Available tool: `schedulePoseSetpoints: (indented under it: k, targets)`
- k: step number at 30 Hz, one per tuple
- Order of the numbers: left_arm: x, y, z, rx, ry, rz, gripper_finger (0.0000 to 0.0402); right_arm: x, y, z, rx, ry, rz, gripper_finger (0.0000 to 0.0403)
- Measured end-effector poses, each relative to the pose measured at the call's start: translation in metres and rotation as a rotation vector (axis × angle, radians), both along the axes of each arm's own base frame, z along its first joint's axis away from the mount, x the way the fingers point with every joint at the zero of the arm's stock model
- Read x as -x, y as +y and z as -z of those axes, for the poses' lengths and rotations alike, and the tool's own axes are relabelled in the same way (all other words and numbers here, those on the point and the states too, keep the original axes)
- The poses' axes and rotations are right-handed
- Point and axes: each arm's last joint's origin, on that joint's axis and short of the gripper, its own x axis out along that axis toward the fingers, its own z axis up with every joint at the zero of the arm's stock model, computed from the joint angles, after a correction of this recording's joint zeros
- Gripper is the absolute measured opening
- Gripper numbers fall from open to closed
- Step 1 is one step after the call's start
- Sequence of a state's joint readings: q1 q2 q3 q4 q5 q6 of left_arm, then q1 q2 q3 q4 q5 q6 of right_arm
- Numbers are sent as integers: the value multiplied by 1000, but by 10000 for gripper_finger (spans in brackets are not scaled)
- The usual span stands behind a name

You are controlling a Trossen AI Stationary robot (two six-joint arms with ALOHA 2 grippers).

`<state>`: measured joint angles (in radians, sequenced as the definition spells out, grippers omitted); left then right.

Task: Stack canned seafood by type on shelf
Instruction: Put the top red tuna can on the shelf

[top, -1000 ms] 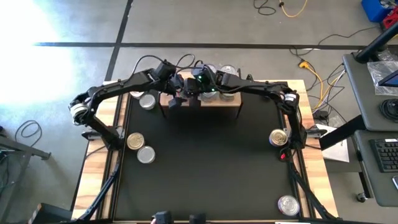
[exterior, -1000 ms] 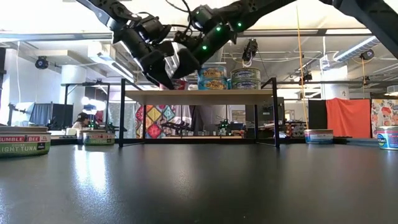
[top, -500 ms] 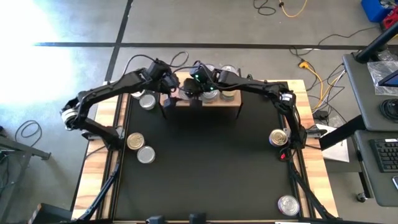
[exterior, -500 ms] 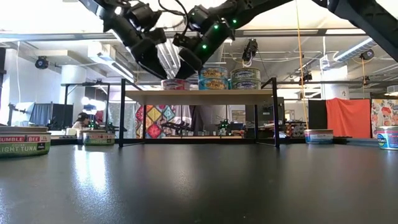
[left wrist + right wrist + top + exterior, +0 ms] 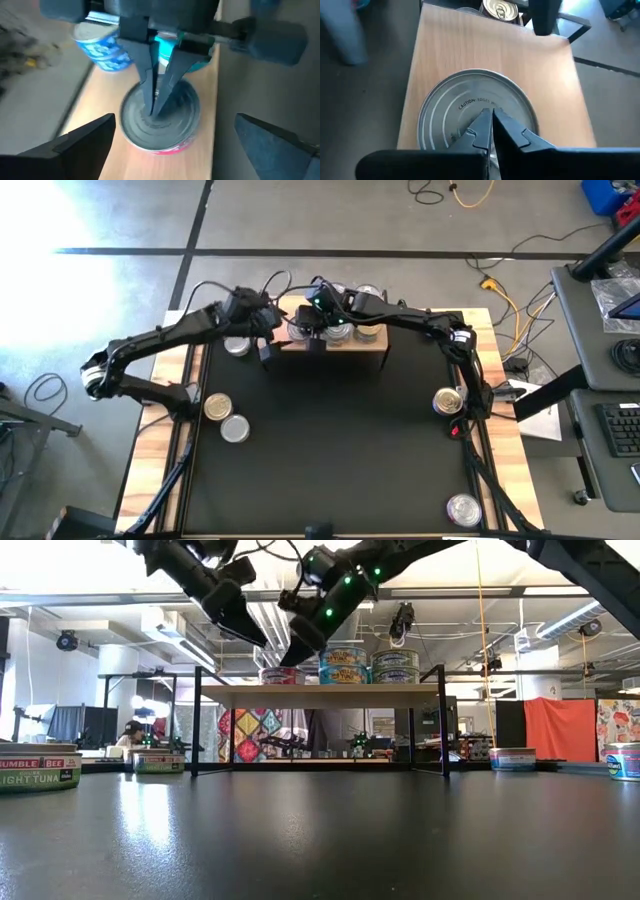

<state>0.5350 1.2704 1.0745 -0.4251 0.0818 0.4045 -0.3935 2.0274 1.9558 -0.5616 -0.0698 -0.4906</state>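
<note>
"LIGHT TUNA" (tin (image 5: 38, 773) label)

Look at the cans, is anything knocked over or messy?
No, nothing stands out. The cans on the shelf stand upright, and the pink-banded can sits flat under the shut right gripper. The open left gripper hangs beside it, empty.

Shelf (image 5: 470, 45) pale smooth wood; tin (image 5: 477, 112) shiny ridged metal lid; table (image 5: 320, 840) glossy black

Silver-lidded tins (image 5: 335, 332) stand stacked on the wooden shelf (image 5: 372, 343).
</note>
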Motion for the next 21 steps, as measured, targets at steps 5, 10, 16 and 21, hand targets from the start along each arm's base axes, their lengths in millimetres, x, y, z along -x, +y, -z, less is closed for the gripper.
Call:
schedulePoseSetpoints:
  k: [5,10,16,21]
  targets:
    - [7,-12,11,-25,-53,-30,375,16,11,-41,51,-53,-44,9]
    - [16,-13,27,-30,13,-113,348,42,33,-84,71,-100,-77,9]
    - [4,-8,40,-26,18,-106,310,66,54,-111,73,-144,-94,10]
    - [-12,2,52,-29,-7,-124,304,76,69,-107,58,-108,-124,13]
